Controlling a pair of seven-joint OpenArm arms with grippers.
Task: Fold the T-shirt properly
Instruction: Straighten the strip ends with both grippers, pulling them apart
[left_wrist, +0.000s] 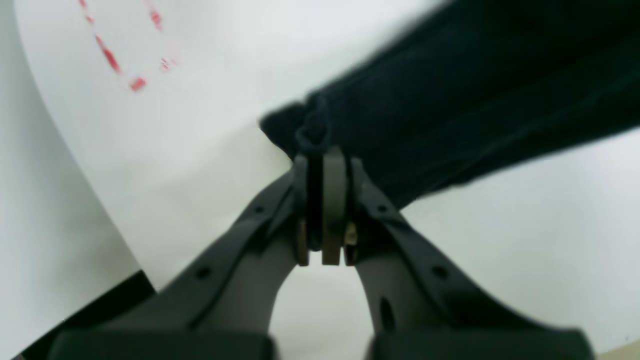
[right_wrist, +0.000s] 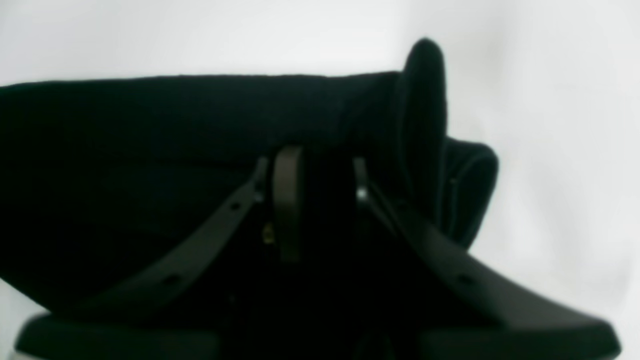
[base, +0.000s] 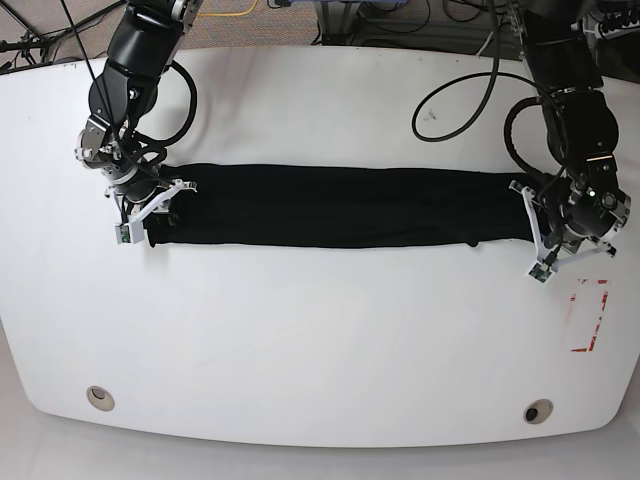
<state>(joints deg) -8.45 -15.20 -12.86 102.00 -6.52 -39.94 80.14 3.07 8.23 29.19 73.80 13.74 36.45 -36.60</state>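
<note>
Two grippers are holding the T-shirt (base: 340, 205), one at each end, stretching it into a long narrow band across the table (base: 320, 340) so it stays flat. The left gripper (left_wrist: 322, 165) is pinching a corner tight; the right gripper (right_wrist: 312, 165) seems to be clamping thicker bunched cloth, jaws partly apart.
</note>
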